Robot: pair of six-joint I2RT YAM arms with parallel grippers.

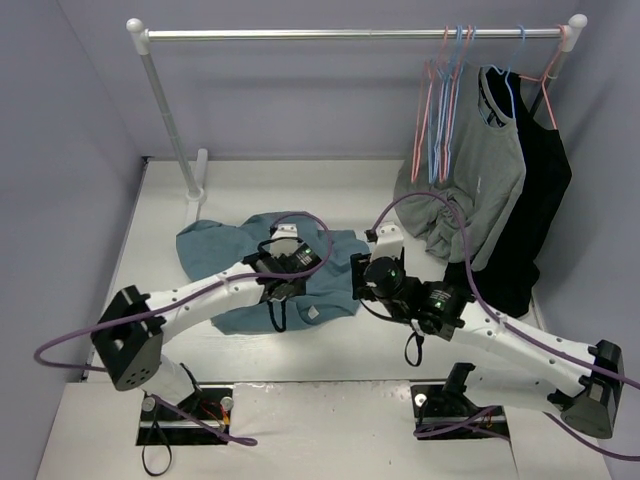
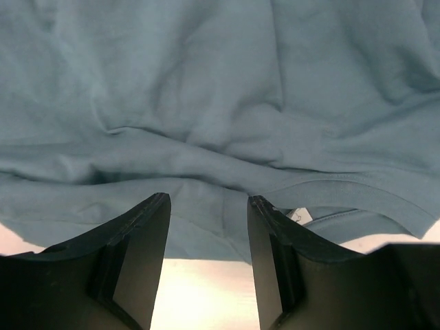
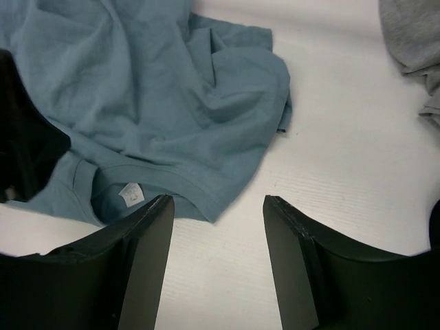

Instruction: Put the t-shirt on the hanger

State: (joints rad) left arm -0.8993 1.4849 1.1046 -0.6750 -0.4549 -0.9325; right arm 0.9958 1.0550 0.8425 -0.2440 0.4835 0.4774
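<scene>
Our left jaws stand open just over the t-shirt, and our right jaws stand open beside its collar, gripping nothing. It lies crumpled on the tabletop. We see the hanger hanging well apart from the t-shirt, so we judge everything remains undone.

The dusty teal-blue cotton t-shirt is soft matt cloth, finely knit and creased, with stitched hems. The white table top under it looks matt, with a faint lined grain. The silver rail tube is glossy metal. The right gripper has fingers of smooth, dull black plastic.
</scene>
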